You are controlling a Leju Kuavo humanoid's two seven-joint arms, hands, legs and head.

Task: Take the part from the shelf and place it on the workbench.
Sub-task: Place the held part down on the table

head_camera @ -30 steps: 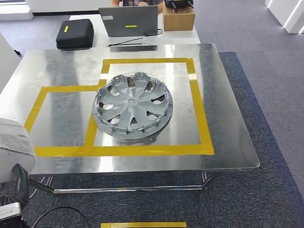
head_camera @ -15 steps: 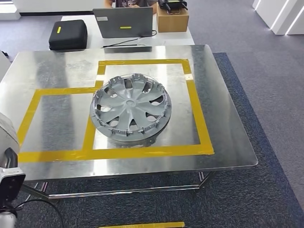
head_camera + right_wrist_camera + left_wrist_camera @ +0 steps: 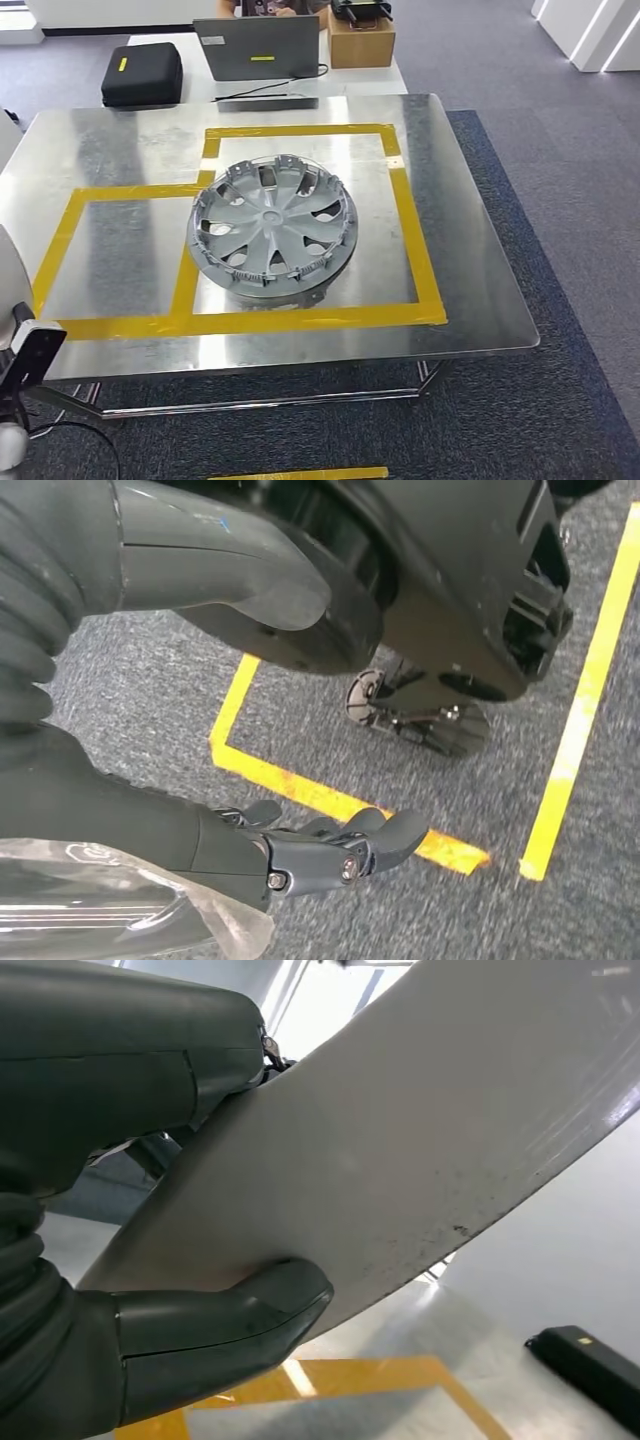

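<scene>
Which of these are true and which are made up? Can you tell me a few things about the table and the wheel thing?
1. The grey wheel cover lies flat on the shiny metal workbench. True.
2. The wheel cover sits wholly outside the yellow tape. False: most of it lies inside the taped rectangle, its left edge crossing a strip.
3. A black case sits on the white table behind the workbench. True.
4. The right hand holds the wheel cover. False: it hangs over carpet, fingers apart, holding nothing.
5. The laptop sits on the workbench. False: it sits on the white table behind.
</scene>
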